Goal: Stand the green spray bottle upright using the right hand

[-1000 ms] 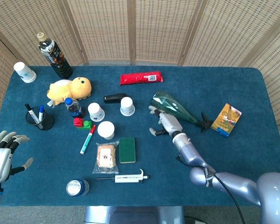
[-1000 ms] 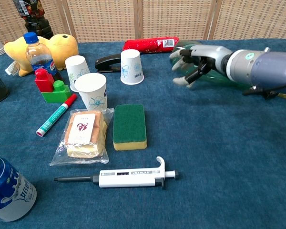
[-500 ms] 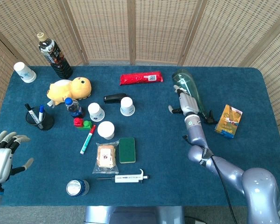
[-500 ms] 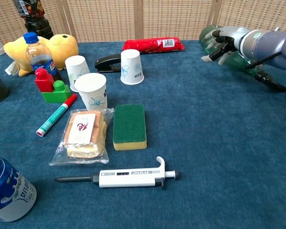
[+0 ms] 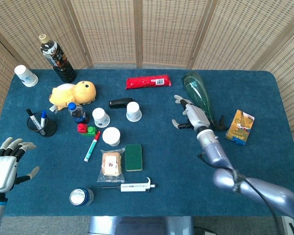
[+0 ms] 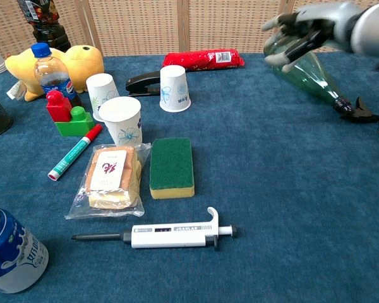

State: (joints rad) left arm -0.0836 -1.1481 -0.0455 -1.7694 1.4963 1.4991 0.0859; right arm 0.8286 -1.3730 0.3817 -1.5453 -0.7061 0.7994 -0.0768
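The green spray bottle [image 5: 198, 94] lies on its side on the blue table, its base toward the back and its black nozzle [image 5: 218, 125] pointing toward the front right. In the chest view the bottle [image 6: 311, 73] lies flat under my right hand [image 6: 304, 28], which hovers above its wide end with fingers spread and holds nothing. From the head view the right hand [image 5: 193, 116] shows just left of the bottle's body. My left hand [image 5: 6, 164] hangs off the table's front left corner, fingers apart and empty.
An orange box [image 5: 239, 126] lies just right of the nozzle. A red packet [image 5: 148, 82], a black stapler [image 5: 120, 103] and a paper cup [image 5: 133, 111] sit left of the bottle. Sponge [image 6: 171, 166], pipette [image 6: 170, 237] and can [image 6: 7, 257] lie nearer the front.
The bottle swung from a diagonal spot near the middle to lie further right and back. My right hand moved with it and now sits raised above it, fingers spread.
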